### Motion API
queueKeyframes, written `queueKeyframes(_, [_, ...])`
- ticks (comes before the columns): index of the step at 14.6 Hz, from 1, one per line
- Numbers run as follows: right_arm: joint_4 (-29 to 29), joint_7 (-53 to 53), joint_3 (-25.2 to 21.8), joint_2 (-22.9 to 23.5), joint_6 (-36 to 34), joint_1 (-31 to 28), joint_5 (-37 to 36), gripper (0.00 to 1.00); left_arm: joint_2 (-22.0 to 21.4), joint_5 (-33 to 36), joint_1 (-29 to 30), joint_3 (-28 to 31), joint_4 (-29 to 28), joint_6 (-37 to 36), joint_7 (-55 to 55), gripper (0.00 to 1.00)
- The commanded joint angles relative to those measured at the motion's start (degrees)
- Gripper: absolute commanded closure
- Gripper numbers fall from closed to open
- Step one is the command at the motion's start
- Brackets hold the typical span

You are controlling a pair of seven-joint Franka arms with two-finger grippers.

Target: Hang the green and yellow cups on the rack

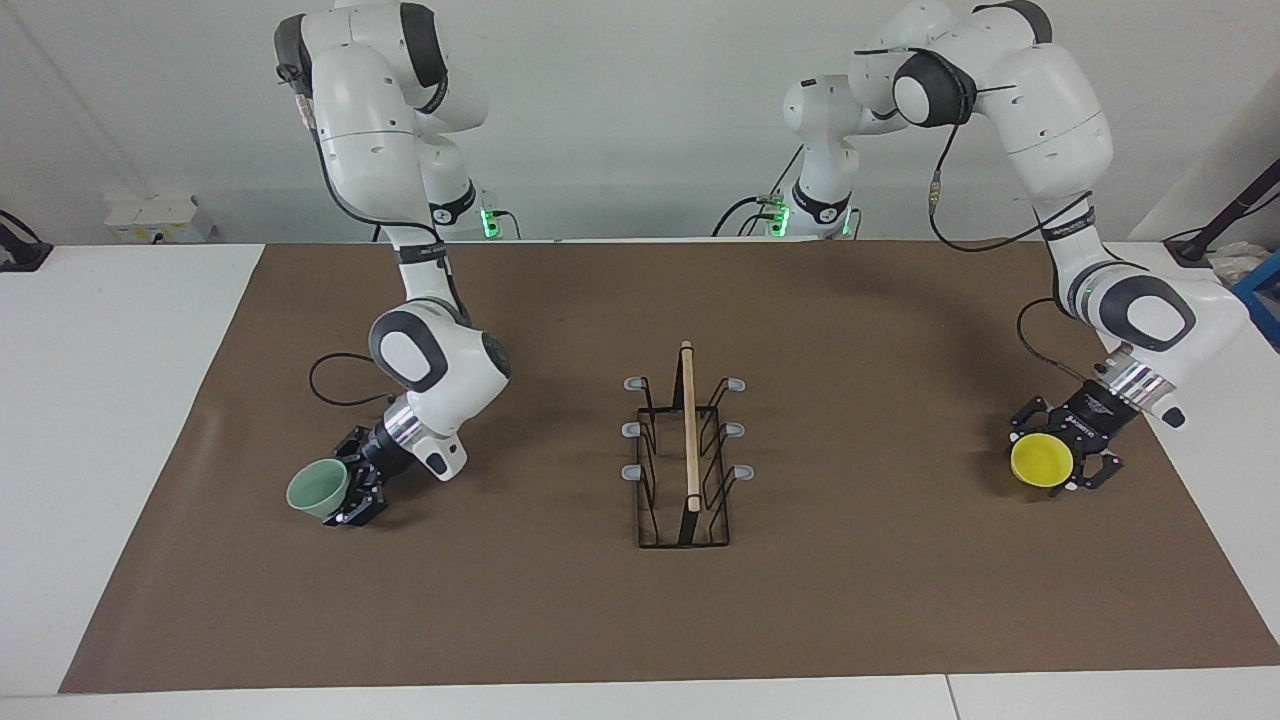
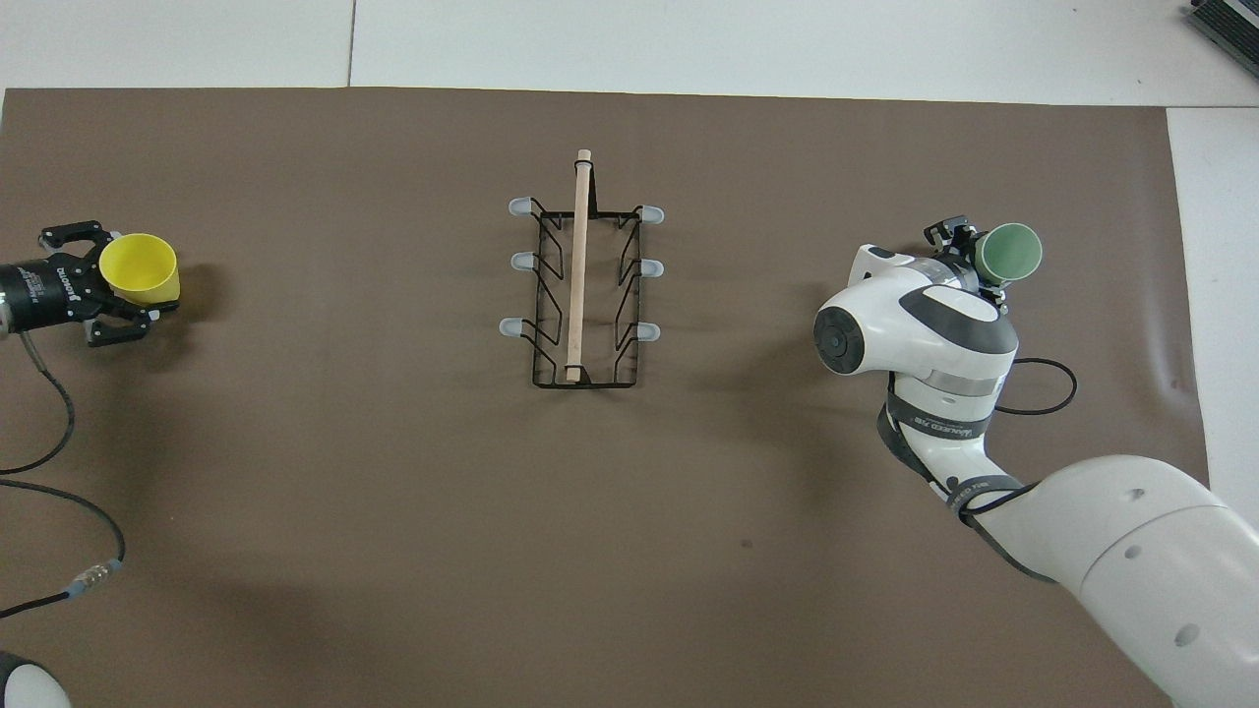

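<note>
The rack (image 1: 685, 450) stands mid-mat with all six pegs bare. Toward the right arm's end of the table from it, the green cup (image 1: 318, 490) is clamped in the right gripper (image 1: 352, 492), low over the mat. Toward the left arm's end, the left gripper (image 1: 1062, 462) is closing on the yellow cup (image 1: 1041, 460). Only the green cup looks picked up; next, each cup needs carrying to the rack and turning mouth-down over a peg.
</note>
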Motion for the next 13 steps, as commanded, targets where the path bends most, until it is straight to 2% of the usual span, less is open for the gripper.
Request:
queueKeyframes(1, [-1.05,-0.14,0.72,-3.51,1.40,-0.43,6.90,1.00,-2.91,-0.28,-1.49,0.24,-1.53,2.41,1.53,1.00])
queueKeyframes(5, [-1.40,-4.07,0.72,-9.40,-0.35,1.50,20.33,1.00,-5.63,2.61,-3.07,0.15,2.34,3.12,1.35,1.00])
queueKeyframes(7, [-1.40,-6.20,0.72,-12.82,-1.05,1.77,28.59,1.00,-7.83,6.55,-4.12,0.15,3.65,3.56,1.53,1.00])
queueKeyframes(9, [-0.87,-6.20,0.72,-15.81,-2.98,2.91,38.61,1.00,-9.07,14.54,-4.73,-0.80,6.64,3.73,1.09,1.00])
queueKeyframes(13, [-0.78,-6.03,0.80,-19.68,-3.34,3.44,51.63,1.00,-14.51,31.75,-5.88,-4.75,7.00,5.93,-2.41,1.00])
